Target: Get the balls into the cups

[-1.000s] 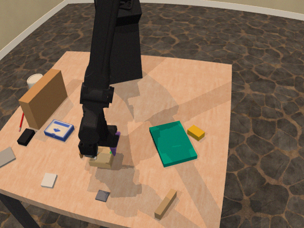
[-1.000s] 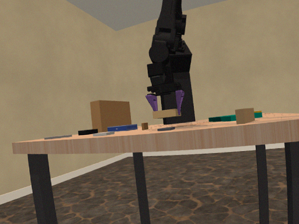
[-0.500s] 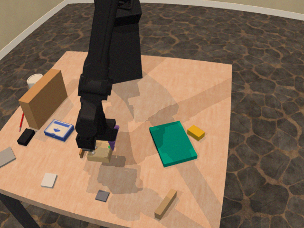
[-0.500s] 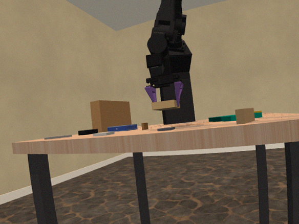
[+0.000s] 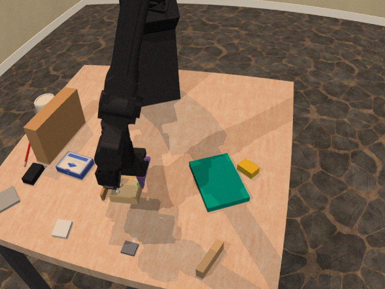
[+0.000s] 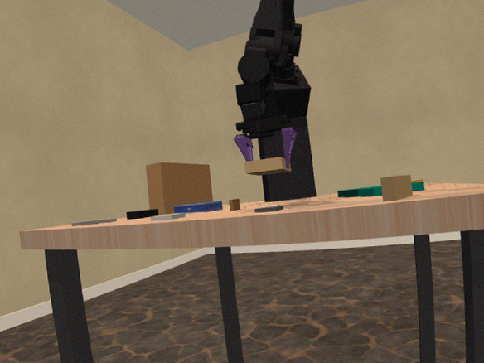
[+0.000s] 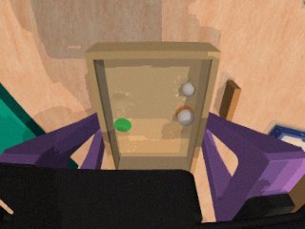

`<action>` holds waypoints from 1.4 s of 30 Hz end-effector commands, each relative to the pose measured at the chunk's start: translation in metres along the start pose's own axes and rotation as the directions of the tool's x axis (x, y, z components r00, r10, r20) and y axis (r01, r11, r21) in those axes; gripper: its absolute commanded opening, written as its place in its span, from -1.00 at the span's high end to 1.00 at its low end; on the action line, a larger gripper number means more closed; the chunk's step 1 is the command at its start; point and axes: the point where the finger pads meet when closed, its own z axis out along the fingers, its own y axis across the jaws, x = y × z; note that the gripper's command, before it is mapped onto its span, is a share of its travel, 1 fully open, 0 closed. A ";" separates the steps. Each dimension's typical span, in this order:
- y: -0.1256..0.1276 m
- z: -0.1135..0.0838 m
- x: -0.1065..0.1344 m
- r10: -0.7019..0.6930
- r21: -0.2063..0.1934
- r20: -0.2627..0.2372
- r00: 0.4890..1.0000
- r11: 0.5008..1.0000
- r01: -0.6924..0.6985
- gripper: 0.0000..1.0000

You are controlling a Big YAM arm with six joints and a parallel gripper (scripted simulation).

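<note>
My gripper (image 5: 126,185) (image 6: 268,164) (image 7: 152,115) is shut on the wooden puzzle (image 5: 127,195) (image 6: 265,166) (image 7: 152,57), its purple fingers on the two long sides. It holds the puzzle a hand's height above the table (image 5: 217,102) (image 6: 254,228), close to level. In the wrist view the green cup (image 7: 122,125) on the left side is empty. On the right side, one grey ball (image 7: 185,116) sits on the orange cup's ring, and a second grey ball (image 7: 187,90) lies just beyond it. I cannot tell which ball is larger.
A small brown block (image 5: 103,193) (image 7: 231,98) stands just left of the puzzle. Further left are a blue box (image 5: 74,164), a tall brown box (image 5: 52,124), a black block (image 5: 32,173) and a white cup (image 5: 43,100). A green book (image 5: 219,180) and yellow block (image 5: 248,168) lie right. Flat tiles (image 5: 129,247) (image 5: 61,228) and a tan block (image 5: 209,257) lie in front.
</note>
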 end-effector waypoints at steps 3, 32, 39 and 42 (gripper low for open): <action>-0.008 -0.010 -0.007 0.000 0.011 0.014 1.000 1.000 0.000 -0.40; -0.009 -0.007 -0.011 0.014 0.013 0.079 0.997 1.000 -0.015 -0.40; -0.008 -0.010 -0.008 -0.002 0.015 0.019 1.000 1.000 0.002 -0.40; -0.009 -0.010 -0.006 -0.001 0.016 0.015 1.000 1.000 0.000 -0.40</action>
